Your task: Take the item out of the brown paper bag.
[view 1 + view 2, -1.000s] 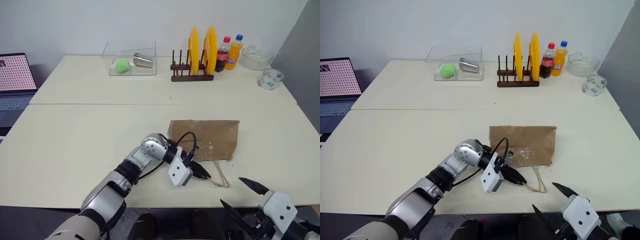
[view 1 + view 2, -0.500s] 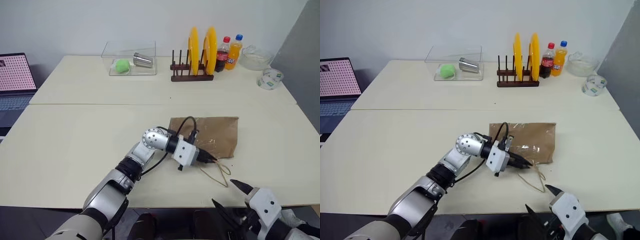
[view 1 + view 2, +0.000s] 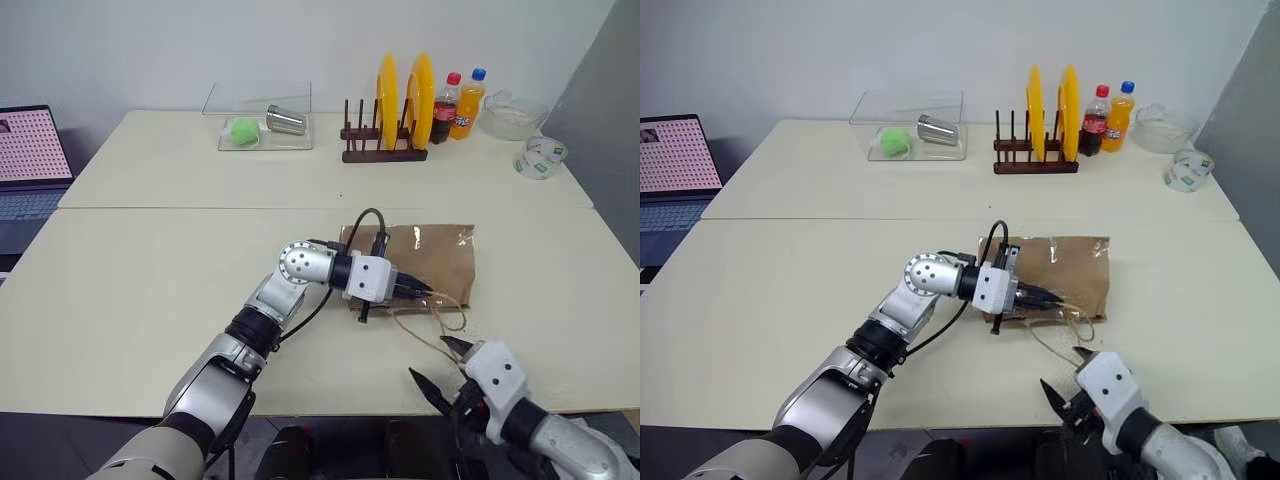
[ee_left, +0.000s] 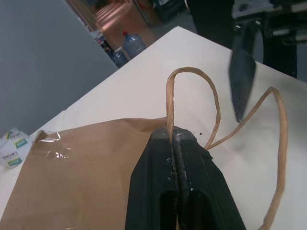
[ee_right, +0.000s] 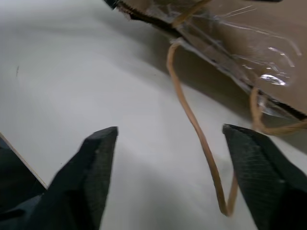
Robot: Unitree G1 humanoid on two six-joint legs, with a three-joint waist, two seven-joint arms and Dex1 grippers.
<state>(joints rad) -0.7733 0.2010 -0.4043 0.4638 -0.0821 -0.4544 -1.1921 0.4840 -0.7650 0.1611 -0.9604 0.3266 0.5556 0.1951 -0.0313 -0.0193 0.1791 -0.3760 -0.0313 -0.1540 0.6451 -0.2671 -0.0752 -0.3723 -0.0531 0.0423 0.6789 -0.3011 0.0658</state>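
near table [image 3: 150, 300]: pale cream top, brown paper bag [image 3: 440, 262] lying flat | far table [image 3: 160, 165] butted behind: clear tray [image 3: 258, 120], dark plate rack [image 3: 385, 152], cola bottle [image 3: 445, 108], orange soda bottle [image 3: 468, 103], glass bowl [image 3: 510, 116], tape rolls [image 3: 540, 157]

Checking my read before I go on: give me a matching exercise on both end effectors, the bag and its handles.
Things:
1. left end effector
2. right end effector
3. brown paper bag
4. second cord handle

States:
A. lying flat on the table
B. open, near the table's front edge
C. shut on a cord handle
D. loose on the table

Pairs: 1-C, 2-B, 3-A, 4-D
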